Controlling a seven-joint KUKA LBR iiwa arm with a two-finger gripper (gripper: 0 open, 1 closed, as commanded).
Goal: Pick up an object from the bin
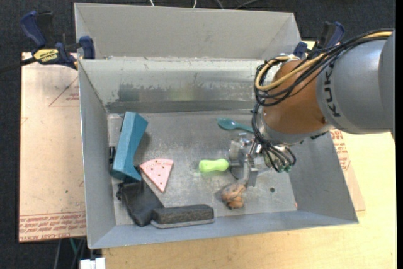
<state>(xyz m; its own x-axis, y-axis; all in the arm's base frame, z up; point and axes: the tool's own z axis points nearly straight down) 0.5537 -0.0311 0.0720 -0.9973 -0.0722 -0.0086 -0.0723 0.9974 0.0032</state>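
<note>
Grey bin (189, 104) sparse; hand (247, 167) low, just right of green lump (214, 165), likely lining up grasp; brown lump (234, 197) lower-right of it; hand spread: cannot tell.

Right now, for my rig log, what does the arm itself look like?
A thick silver-grey arm with dark KUKA lettering, an orange wrist cover, yellow and black cables looped over it, and a small bare-metal gripper with thin coloured wires beside it.
</note>
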